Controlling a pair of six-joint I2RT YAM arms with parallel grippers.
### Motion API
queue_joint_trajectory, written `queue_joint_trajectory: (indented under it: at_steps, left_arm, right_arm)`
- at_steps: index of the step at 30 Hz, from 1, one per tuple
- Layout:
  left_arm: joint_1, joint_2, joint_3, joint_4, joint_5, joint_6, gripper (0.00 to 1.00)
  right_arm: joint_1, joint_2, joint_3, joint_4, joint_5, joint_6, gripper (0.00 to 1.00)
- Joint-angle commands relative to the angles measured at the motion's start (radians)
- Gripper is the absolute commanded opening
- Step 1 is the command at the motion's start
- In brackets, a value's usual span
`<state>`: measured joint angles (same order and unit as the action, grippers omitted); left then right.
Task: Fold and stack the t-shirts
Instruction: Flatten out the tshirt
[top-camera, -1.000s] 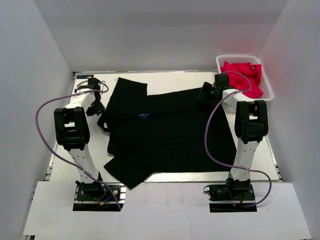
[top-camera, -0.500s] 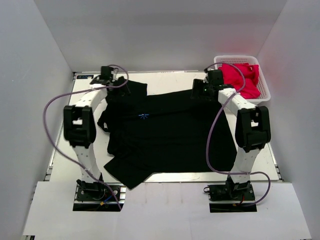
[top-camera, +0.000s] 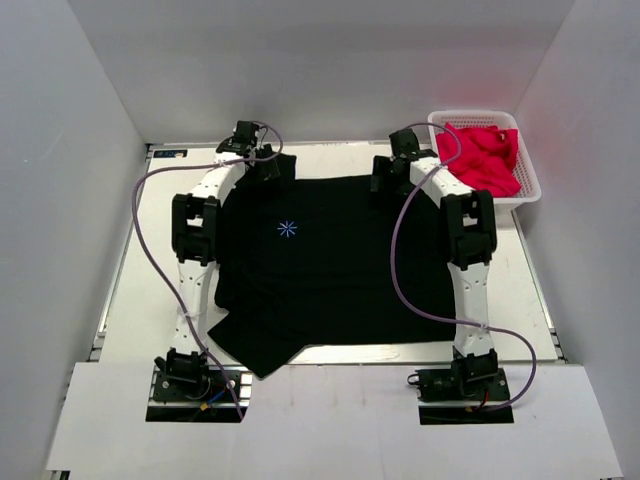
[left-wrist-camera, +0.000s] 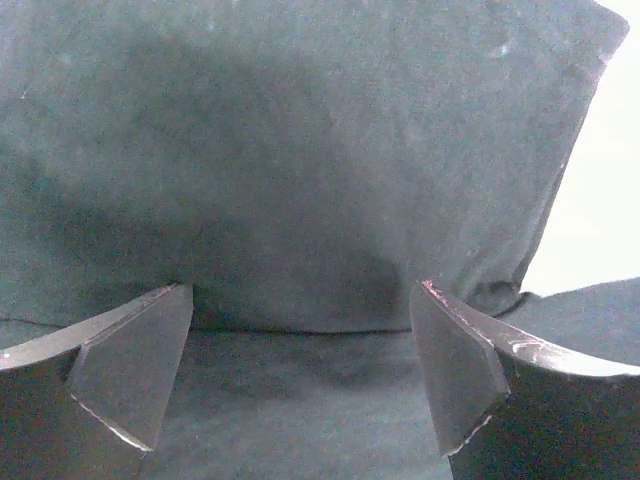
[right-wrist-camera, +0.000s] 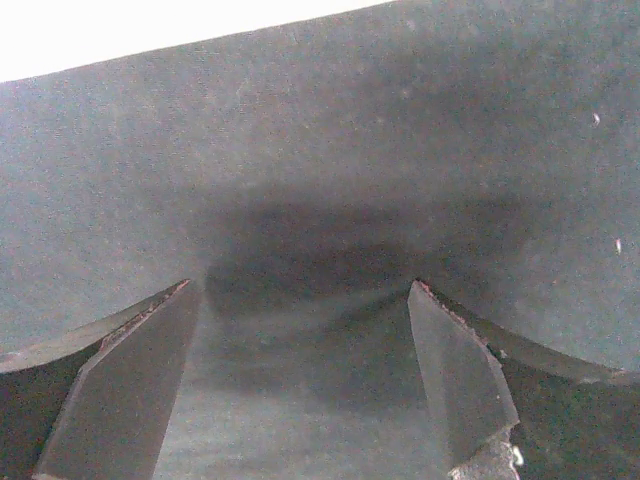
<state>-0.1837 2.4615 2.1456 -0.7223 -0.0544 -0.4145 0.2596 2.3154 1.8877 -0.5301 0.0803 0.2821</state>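
A black t-shirt (top-camera: 330, 265) with a small light-blue starburst (top-camera: 287, 229) lies spread over the middle of the table. Both arms stretch to its far edge. My left gripper (top-camera: 266, 166) is at the far left corner, open, with its fingers down on the black cloth (left-wrist-camera: 300, 180) and a fold line running between them. My right gripper (top-camera: 384, 178) is at the far right corner, also open, low over the cloth (right-wrist-camera: 320, 200) near its edge. In the wrist views, the left gripper (left-wrist-camera: 302, 300) and right gripper (right-wrist-camera: 300, 300) stand wide with only flat cloth between the fingers.
A white basket (top-camera: 531, 166) holding red cloth (top-camera: 485, 155) stands at the back right corner of the table. A sleeve of the black shirt (top-camera: 255, 350) hangs over the near edge. White walls close in on three sides.
The left arm has swung forward and inward from the shirt's left side to its far edge, while the right arm has moved only a little. The jaws stayed open. The shirt's left side now lies under the left arm.
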Motion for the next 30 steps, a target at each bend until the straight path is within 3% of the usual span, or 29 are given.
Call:
queue_joint_trajectory:
  at_steps: [1,3,6,7,9,12,17,20,24,25,27,29,30]
  left_arm:
    - [0.030,0.172,0.158,-0.060,-0.009,0.019,1.00]
    - [0.041,0.263,0.276,-0.017,0.043,0.029,1.00]
    - [0.050,0.275,0.266,0.185,0.073,0.063,1.00]
    - [0.050,0.258,0.246,0.328,0.094,0.063,1.00]
    - [0.050,0.258,0.217,0.461,0.164,0.063,1.00]
    - [0.050,0.309,0.361,0.573,0.174,0.019,1.00]
    - [0.050,0.231,0.320,0.704,0.117,0.043,1.00]
    - [0.050,0.102,0.286,0.612,0.142,0.052,1.00]
    - [0.035,-0.203,0.042,0.548,0.110,0.052,1.00]
    - [0.020,-0.339,-0.077,0.522,0.100,0.065,1.00]
    - [0.006,-0.480,-0.214,0.438,0.125,0.024,1.00]
    - [-0.006,-0.629,-0.471,0.394,0.113,-0.025,1.00]
    - [-0.017,-0.791,-0.665,0.383,0.102,-0.083,1.00]
  right_arm:
    - [-0.005,0.113,0.188,-0.103,0.026,0.029,0.90]
    - [-0.008,0.199,0.252,-0.102,0.013,0.028,0.90]
    - [-0.022,0.251,0.347,-0.004,-0.013,0.026,0.90]
    - [-0.020,0.251,0.311,0.031,-0.016,0.032,0.90]
    - [-0.023,0.193,0.246,0.236,-0.033,0.026,0.90]
    - [-0.020,0.106,0.123,0.436,-0.062,-0.016,0.90]
    - [-0.014,0.110,0.316,0.360,-0.109,-0.109,0.90]
    - [-0.005,-0.021,0.260,0.328,-0.142,-0.138,0.90]
    - [0.018,-0.261,-0.066,0.354,-0.162,-0.123,0.90]
    - [0.027,-0.384,-0.117,0.360,-0.156,-0.109,0.90]
    - [0.030,-0.462,-0.359,0.378,-0.148,-0.069,0.90]
    - [0.030,-0.605,-0.535,0.403,-0.165,-0.006,0.90]
    - [0.032,-0.635,-0.640,0.430,-0.171,0.021,0.90]
